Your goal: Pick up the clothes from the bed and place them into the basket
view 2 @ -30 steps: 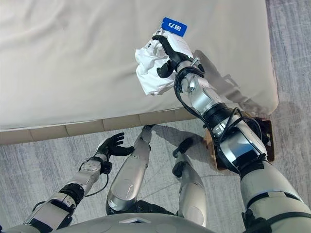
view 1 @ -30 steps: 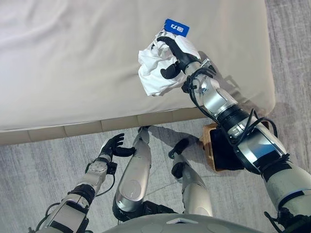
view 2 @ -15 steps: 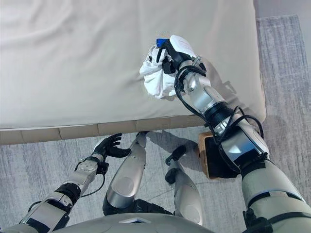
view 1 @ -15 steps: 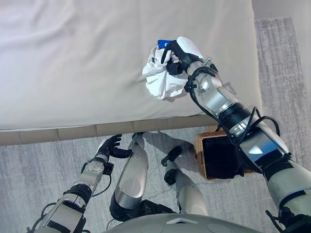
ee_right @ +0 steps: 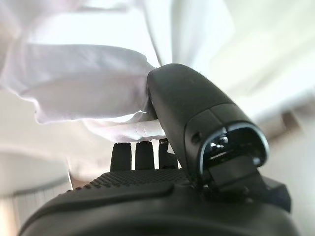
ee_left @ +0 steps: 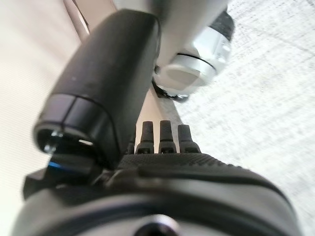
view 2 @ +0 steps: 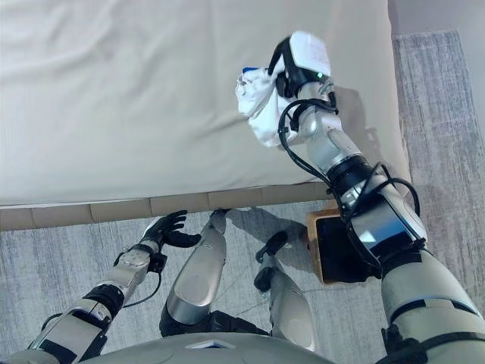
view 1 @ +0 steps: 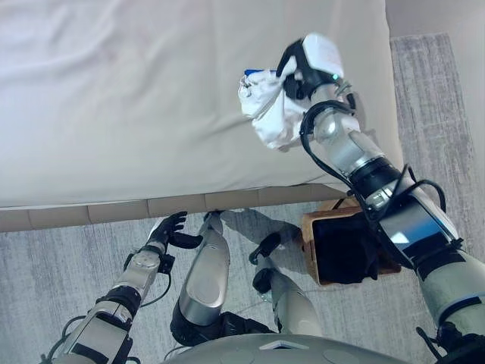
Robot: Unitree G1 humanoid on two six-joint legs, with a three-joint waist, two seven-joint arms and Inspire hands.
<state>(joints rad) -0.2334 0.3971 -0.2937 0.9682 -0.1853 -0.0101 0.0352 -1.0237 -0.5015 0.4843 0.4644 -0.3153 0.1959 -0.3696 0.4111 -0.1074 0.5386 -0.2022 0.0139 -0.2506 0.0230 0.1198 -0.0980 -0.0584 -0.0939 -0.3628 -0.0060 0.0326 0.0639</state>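
My right hand is shut on a crumpled white garment with a blue patch and holds it in the air above the right part of the beige bed. In the right wrist view the white garment bulges past my thumb and curled fingers. The wooden basket with a dark lining stands on the floor by the bed's front right corner, below my right forearm. My left hand hangs low over the grey carpet in front of the bed, fingers relaxed and empty.
The bed's front edge runs across the view with a tan base strip. Grey carpet lies in front of and to the right of the bed.
My right hand has lifted the white garment off the bed and carried it to the right. The view has shifted, so more of the basket shows. The left hand has stayed low.
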